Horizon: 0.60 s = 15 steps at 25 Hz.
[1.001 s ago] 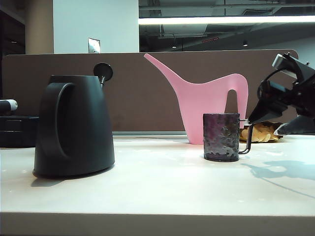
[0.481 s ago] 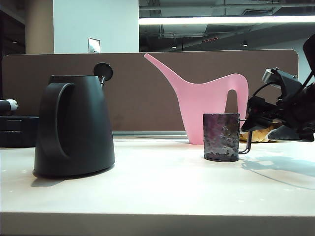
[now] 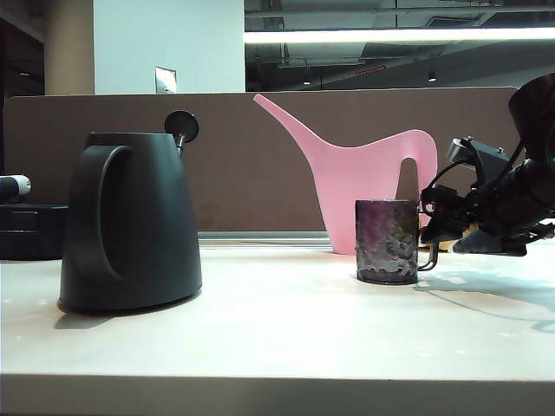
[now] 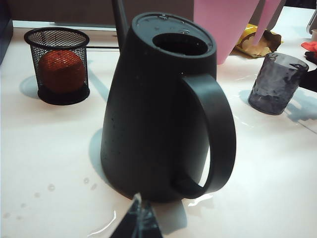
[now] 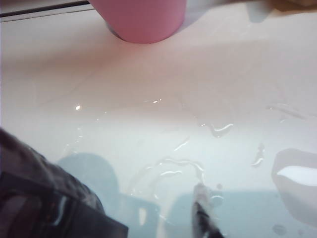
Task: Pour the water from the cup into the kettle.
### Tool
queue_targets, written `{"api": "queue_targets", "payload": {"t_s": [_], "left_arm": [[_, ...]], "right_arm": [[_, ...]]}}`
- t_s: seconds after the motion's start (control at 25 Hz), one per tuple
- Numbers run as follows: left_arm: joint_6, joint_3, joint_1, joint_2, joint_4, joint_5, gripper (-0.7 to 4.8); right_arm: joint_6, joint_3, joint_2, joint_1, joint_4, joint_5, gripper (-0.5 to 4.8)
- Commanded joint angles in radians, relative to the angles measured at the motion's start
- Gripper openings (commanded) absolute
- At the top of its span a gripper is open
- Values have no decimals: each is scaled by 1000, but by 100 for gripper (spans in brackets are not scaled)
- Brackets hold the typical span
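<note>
The kettle (image 3: 130, 221) stands upright on the left side of the pale worktop (image 3: 277, 329) in the exterior view, loop handle facing the camera, its round knob (image 3: 181, 126) poking up at the back. Well apart from it, over to the right, the cup (image 3: 387, 241) sits upright on the worktop, dimpled wall catching the light, with the pink watering can (image 3: 364, 182) just behind it, long spout slanting up to the left. The right end effector (image 3: 431, 227) is low and level at the cup's right side, right at the thin handle; its dark fingers look partly apart, but whether they have hold of the handle cannot be told from here. The right wrist view shows little: wet streaks and droplets on the worktop, the rounded base of the pink watering can, and a dark mottled shape at one corner, too blurred to name. In the left wrist view the kettle fills the middle, its top opening (image 4: 180, 43) uncovered, with the cup off to one side near the watering can. A black mesh basket (image 4: 59, 64) with a red round thing (image 4: 60, 70) inside stands on the kettle's other side. Of the left end effector (image 4: 137, 223) only a dark fingertip shows, hanging short of the kettle's base; it is shut on nothing.
</note>
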Motion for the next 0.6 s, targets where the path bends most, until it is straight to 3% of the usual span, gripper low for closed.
{"api": "queue_targets", "payload": {"t_s": [0.04,0.08,0.6], "left_arm": [[5,2,0,1,13,0,-5],[5,2,0,1,13,-1,-5],[5,2,0,1,13,0,-5]], "right_arm": [[0,13,-1,1,23,-2,72],[0,13,-1,1,35,-2,-6],[0,14,-48,26,46,-2,-5]]}}
